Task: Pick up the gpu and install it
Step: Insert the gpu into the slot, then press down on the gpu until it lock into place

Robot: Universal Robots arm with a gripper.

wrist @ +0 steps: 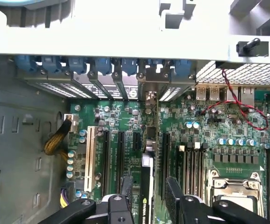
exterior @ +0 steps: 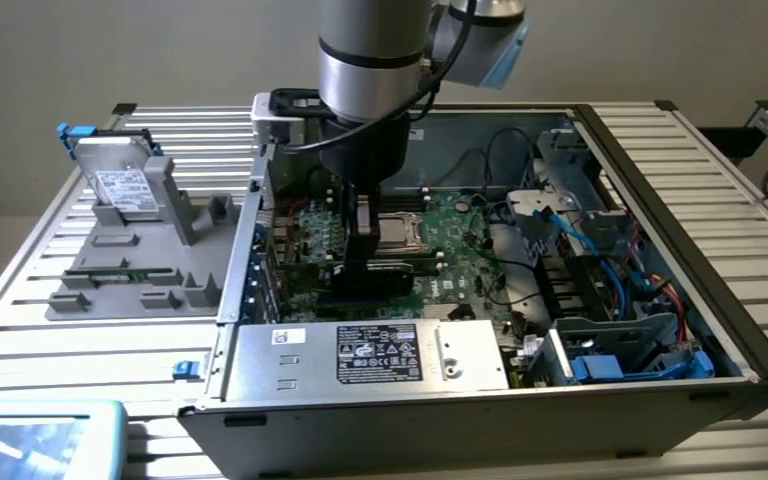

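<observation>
The end effector straddled the gpu with its open fingers, the gpu standing upright at the motherboard slots inside the open computer case on the tabletop.

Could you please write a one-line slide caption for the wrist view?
Open gripper straddles the gpu standing on edge at the motherboard expansion slots.
</observation>
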